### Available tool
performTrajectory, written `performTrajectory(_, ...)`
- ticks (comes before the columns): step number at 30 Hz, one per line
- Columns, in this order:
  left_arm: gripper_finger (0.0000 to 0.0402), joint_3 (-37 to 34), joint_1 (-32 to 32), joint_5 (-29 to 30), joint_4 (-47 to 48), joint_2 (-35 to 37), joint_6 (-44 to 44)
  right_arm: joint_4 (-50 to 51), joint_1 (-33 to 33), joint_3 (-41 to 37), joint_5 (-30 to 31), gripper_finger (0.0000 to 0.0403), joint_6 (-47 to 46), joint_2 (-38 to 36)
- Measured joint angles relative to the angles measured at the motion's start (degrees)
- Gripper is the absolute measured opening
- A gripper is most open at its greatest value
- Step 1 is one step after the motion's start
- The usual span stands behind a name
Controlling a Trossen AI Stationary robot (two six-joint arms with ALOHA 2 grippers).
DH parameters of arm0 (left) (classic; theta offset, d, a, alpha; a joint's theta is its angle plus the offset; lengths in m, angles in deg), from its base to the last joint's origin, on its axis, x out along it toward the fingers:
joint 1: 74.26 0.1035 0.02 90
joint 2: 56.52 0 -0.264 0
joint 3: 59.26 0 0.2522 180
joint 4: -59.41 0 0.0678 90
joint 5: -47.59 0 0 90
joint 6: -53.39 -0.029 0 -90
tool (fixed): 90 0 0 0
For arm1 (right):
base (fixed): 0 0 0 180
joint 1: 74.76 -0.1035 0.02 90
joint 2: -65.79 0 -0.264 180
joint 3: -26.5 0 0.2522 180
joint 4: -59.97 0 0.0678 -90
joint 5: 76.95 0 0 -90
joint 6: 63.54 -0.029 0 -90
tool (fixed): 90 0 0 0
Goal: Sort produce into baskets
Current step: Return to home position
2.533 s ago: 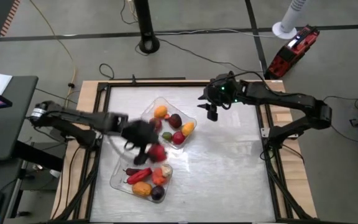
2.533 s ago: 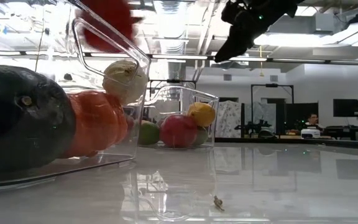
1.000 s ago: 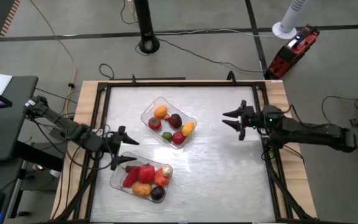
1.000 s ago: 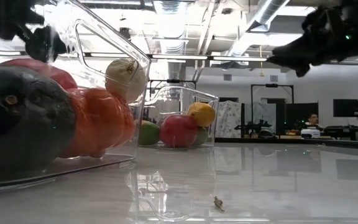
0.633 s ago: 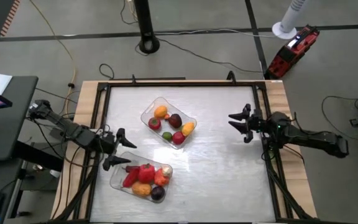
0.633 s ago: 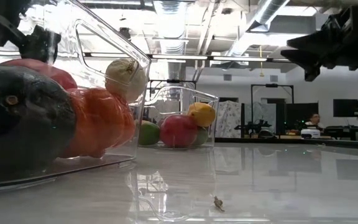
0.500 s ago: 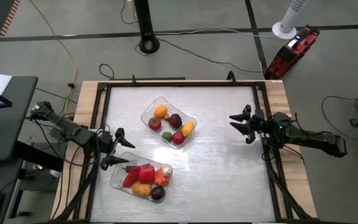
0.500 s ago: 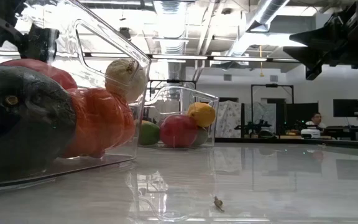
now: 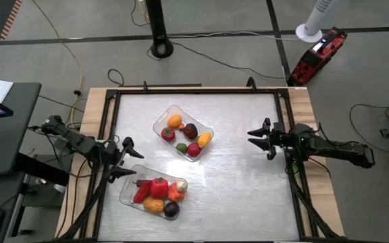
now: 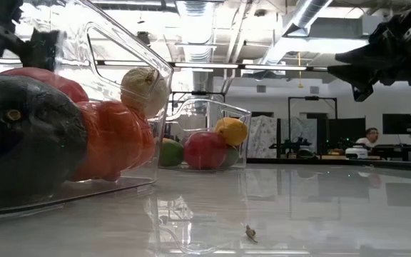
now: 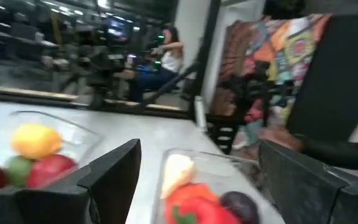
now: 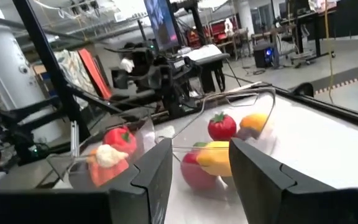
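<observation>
Two clear baskets stand on the white table. The far basket (image 9: 183,131) holds an orange, a maroon, a yellow, a green and red pieces. The near basket (image 9: 153,192) holds red, orange, dark maroon pieces and a whitish garlic-like piece (image 9: 181,183). My left gripper (image 9: 126,160) is open and empty at the table's left edge, just left of the near basket. My right gripper (image 9: 261,140) is open and empty at the table's right edge. Both baskets show in the right wrist view (image 12: 229,134) and the left wrist view (image 11: 197,186).
A black frame (image 9: 194,88) edges the table. A red tool (image 9: 319,54) and cables lie on the floor beyond. A small crumb (image 10: 250,231) lies on the table near the front. A person (image 11: 169,53) sits in the room behind.
My left gripper has drawn back a little toward the table's left edge, away from the near basket. My right gripper has drawn back toward the table's right edge, then held still. Both are open. The red pepper my left gripper held now lies in the near basket; the other produce has kept its place.
</observation>
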Motion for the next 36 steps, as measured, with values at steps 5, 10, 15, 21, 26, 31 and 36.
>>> performTrajectory(5, 0.0306, 0.1, 0.0, 5.7, 2.3, -0.2, -1.0, 2.6, 0.1, 0.0, 0.0, 0.0185, 0.0, 0.1)
performTrajectory(10, 0.0306, 0.2, 0.0, 5.7, 2.6, -0.2, -1.2, 5.5, 0.1, 0.0, 0.0, 0.0185, 0.1, 0.0)
performTrajectory(15, 0.0306, 0.3, 0.0, 5.6, 2.7, -0.2, -1.5, 5.6, 0.1, -0.1, 0.0, 0.0185, 0.1, 0.0)
performTrajectory(21, 0.0306, 0.3, 0.0, 5.6, 2.8, -0.2, -1.5, 5.6, 0.1, -0.1, 0.0, 0.0185, 0.2, 0.1)
performTrajectory(26, 0.0306, 0.3, 0.0, 5.7, 2.8, -0.2, -1.5, 5.7, 0.1, -0.1, 0.0, 0.0185, 0.2, 0.0)
performTrajectory(31, 0.0306, 0.3, 0.0, 5.7, 2.8, -0.2, -1.6, 5.8, 0.1, -0.1, 0.0, 0.0185, 0.2, 0.0)
performTrajectory(36, 0.0306, 0.4, 0.0, 5.7, 2.9, -0.2, -1.6, 5.8, 0.1, -0.1, 0.0, 0.0185, 0.1, 0.0)
